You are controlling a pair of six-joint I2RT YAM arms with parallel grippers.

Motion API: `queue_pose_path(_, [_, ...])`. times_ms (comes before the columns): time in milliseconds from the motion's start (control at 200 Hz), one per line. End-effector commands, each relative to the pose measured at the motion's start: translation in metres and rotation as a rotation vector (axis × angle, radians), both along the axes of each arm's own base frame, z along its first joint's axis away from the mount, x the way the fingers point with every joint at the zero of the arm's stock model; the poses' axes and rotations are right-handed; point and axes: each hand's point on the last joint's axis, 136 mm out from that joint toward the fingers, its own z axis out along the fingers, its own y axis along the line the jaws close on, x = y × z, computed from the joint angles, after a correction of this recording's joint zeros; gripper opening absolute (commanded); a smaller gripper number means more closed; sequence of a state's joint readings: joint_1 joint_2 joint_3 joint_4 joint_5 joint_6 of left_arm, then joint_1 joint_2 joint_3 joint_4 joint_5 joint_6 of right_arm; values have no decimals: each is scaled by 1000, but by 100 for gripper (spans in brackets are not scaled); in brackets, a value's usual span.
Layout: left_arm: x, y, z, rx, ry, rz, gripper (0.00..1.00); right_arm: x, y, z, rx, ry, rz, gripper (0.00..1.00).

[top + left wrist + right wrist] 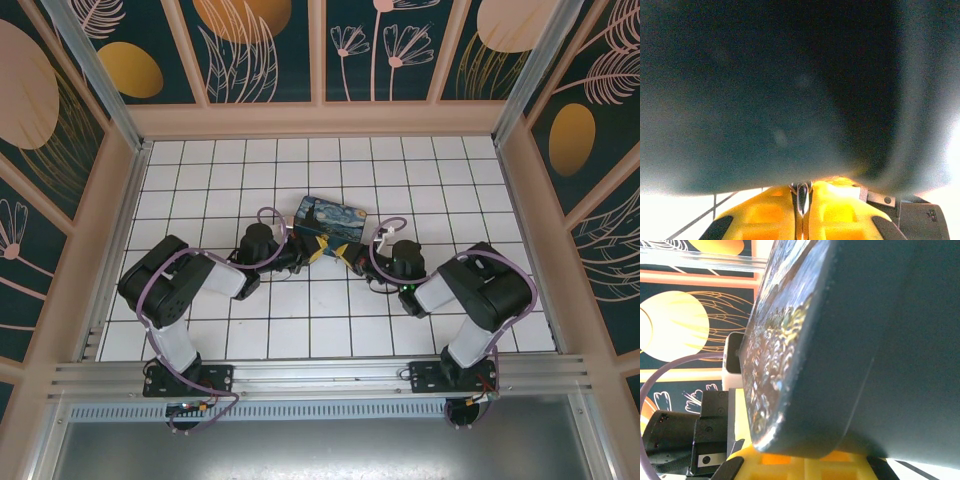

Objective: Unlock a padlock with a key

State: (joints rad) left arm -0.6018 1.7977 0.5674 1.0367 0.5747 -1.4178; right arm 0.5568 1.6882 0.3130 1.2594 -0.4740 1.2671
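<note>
Worktop (200, 330) of white tiles with dark seams, walled by teal floral panels (260, 50). At centre frame, against the starry-night box (335, 222), left claw (312, 253) pinches the padlock (802, 200); right claw (352, 256) is closed tight.

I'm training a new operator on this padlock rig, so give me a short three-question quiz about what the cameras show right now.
1. True or false: the starry painted box stands against the back wall.
2. Where do the left gripper and right gripper meet? A) at the box's near edge B) at the far left corner C) above their bases
3. What colour are the gripper fingers?
Key: 1 false, it sits in the middle of the tiled table; 2 A; 3 yellow.
</note>
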Motion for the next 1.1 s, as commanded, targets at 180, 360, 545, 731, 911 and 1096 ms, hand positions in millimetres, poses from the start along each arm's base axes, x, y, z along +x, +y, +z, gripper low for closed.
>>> queue_pose_path(180, [-36,-24,18,-94,-18,-205,0,8,23,51,120,-140,34,0])
queue_pose_path(360, [-38,-23,29,-179,10,-197,0,18,16,29,-86,-154,-15,0])
queue_pose_path(545, [-37,-24,28,-189,11,-192,0,17,12,43,82,-116,-11,0])
queue_pose_path(731, [-41,-22,24,-171,4,-205,0,22,17,45,165,-77,13,0])
queue_pose_path(911, [-41,-23,21,-153,3,-214,0,31,22,33,-91,-174,14,0])
queue_pose_path(1096, [-39,-23,14,-119,2,-206,0,28,21,40,4,-120,-15,0])
